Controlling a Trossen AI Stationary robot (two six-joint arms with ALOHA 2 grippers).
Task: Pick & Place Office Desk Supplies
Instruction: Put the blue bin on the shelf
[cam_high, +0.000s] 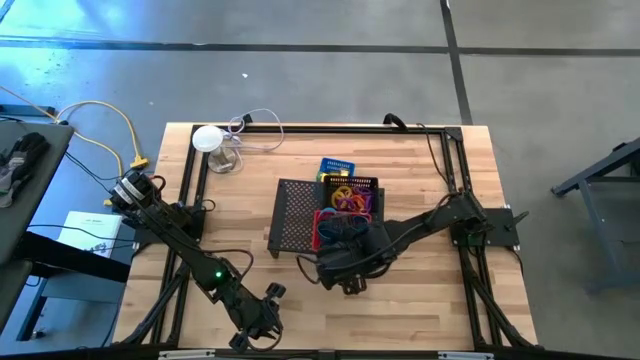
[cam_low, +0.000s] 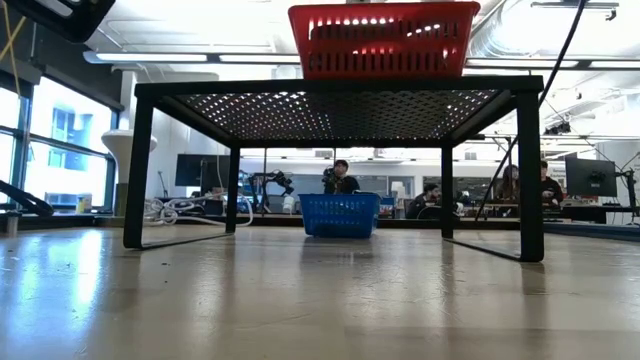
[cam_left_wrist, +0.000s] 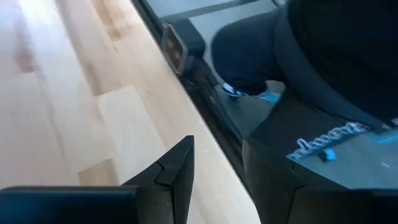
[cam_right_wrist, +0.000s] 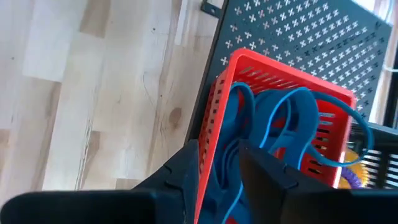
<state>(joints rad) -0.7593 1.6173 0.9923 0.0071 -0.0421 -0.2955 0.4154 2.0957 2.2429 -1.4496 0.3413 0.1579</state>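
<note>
A pale wooden tabletop with a black frame along its edges stands on a grey floor; in the low view, people sit at desks in the room behind. Near the middle of the tabletop is a black perforated metal stand, and on its right part sits a red basket. Blue rubber-band loops lie inside the red basket. Just beyond it on the stand, a black mesh tray holds purple and orange rings, and a blue basket sits at the far side.

The right end effector is at the near side of the red basket: its two dark fingers straddle the basket's wall, one outside and one among the blue loops, set close together, but a firm grasp cannot be told.

The left end effector hangs above the near edge of the tabletop, well apart from the stand, its fingers parted and holding nothing.

A white round-topped clear object with a cable stands at the far left.
</note>
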